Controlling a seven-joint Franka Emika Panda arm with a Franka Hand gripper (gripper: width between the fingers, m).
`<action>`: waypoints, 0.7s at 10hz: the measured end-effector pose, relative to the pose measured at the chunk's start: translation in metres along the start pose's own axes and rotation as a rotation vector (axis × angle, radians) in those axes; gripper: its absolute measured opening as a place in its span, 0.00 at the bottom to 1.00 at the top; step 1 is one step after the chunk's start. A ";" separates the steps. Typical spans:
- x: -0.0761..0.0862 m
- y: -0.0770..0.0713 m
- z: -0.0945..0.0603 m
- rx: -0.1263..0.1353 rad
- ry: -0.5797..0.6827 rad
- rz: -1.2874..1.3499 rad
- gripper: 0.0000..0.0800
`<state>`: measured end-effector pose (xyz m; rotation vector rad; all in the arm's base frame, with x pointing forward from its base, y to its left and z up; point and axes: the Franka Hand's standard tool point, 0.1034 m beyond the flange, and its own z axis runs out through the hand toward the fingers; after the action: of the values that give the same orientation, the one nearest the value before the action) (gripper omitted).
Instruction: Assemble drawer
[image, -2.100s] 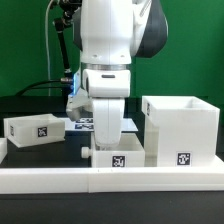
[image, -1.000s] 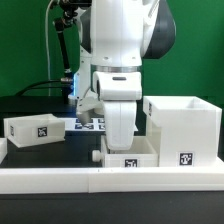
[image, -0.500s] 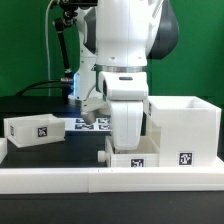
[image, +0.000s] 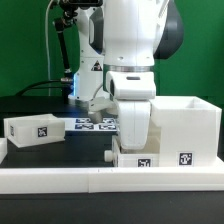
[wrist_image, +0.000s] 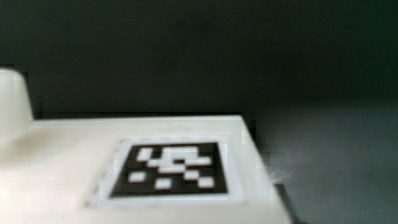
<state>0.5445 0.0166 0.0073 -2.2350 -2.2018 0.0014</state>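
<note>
Tray (image: 130, 161): likely light, stiff, slick; grip side walls.
Place: exterior view, nine o'clock of casing (image: 185, 125).
Claw (image: 133, 140): opening hidden, cannot tell.

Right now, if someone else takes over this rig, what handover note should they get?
Gripper: down on the near tray; its fingers are hidden, so open or shut cannot be told.
Near tray: on the table, partly slid into the casing.
Second tray: on the table at the exterior view's left, apart from the arm.
Done: the near tray is partway into the casing.
Left: fit both trays into the casing.
</note>
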 end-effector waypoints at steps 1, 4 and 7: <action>0.000 0.000 0.000 0.000 0.000 0.000 0.05; -0.002 0.001 -0.003 0.001 -0.001 0.016 0.47; 0.001 0.009 -0.015 -0.010 -0.002 0.042 0.64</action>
<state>0.5534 0.0172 0.0222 -2.2878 -2.1601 -0.0073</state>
